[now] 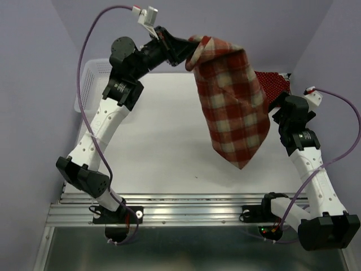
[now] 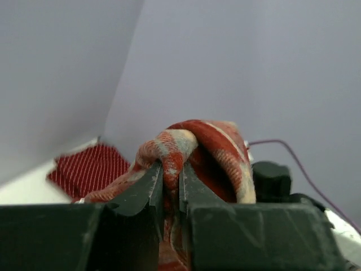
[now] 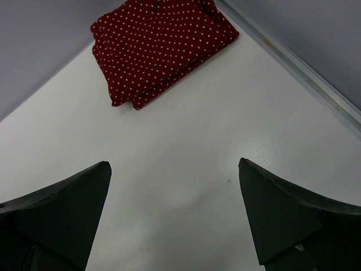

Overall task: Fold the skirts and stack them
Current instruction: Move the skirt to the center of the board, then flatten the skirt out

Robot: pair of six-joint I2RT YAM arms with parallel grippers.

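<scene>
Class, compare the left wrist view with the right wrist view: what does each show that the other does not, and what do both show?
Left wrist only: the left gripper shut on the red-and-cream plaid cloth skirt, which is bunched between its fingers. Right wrist only: the right gripper, open and empty. Both: the dark red polka-dot cloth, folded and lying on the white table.

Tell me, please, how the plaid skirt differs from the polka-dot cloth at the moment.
The plaid skirt is red-and-cream check; the polka-dot cloth is dark red with white dots. The plaid skirt hangs loose, pinched in the left fingers; the polka-dot cloth lies folded on the table, untouched. Both are soft, reddish fabric.
</scene>
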